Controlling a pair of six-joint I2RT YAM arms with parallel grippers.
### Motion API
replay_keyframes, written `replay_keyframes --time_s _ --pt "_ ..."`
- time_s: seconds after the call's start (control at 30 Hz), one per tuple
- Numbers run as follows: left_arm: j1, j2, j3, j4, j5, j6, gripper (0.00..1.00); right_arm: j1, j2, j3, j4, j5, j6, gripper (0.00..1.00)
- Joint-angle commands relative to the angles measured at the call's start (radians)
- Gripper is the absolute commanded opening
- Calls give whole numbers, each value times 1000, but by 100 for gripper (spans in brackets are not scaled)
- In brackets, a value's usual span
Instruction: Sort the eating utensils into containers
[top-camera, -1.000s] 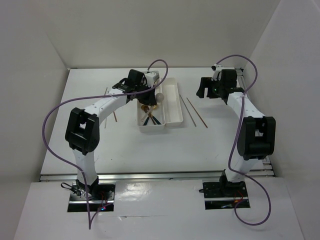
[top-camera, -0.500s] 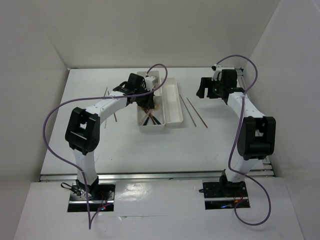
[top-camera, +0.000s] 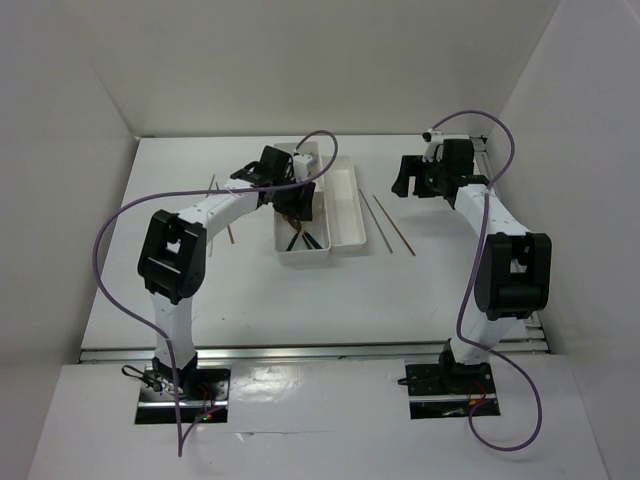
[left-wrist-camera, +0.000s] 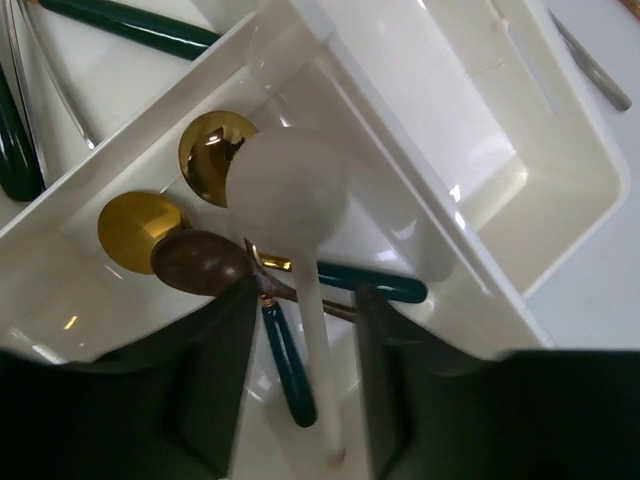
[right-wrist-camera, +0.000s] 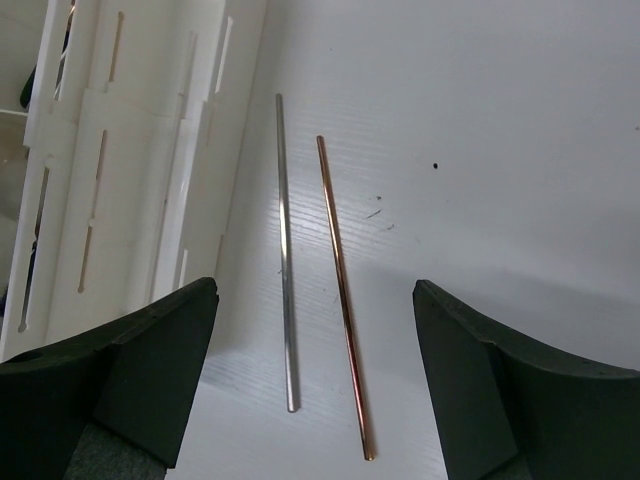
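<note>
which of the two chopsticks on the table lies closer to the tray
The silvery chopstick; it lies between the white tray and the copper-brown chopstick.

A silver chopstick (right-wrist-camera: 285, 250) and a brown chopstick (right-wrist-camera: 343, 300) lie side by side on the table (right-wrist-camera: 480, 150); a white tray (right-wrist-camera: 130, 200) sits just left; the right gripper (right-wrist-camera: 312, 290) gapes wide.

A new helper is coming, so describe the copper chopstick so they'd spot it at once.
Find the white tray in the middle of the table. Just right of it, two thin chopsticks lie side by side on the tabletop. The copper chopstick is the one farther from the tray, reddish-brown where the silvery chopstick is grey.
</note>
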Motion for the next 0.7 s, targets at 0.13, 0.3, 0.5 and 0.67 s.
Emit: replay_keyframes --time_s 0.13,0.3,0.5,0.67 --pt "3 -42 -1 20 -43 20 72 -6 0 16 -4 -27 9 86" --pt "3 -91 36 31 -86 7 68 -6 0 -4 -4 -50 -20 81" --pt "32 -156 149 0 -119 -15 66 46 0 -82 -25 -41 -214 64" --pt "91 -192 226 -63 -156 22 68 46 9 -140 -85 9 -392 47"
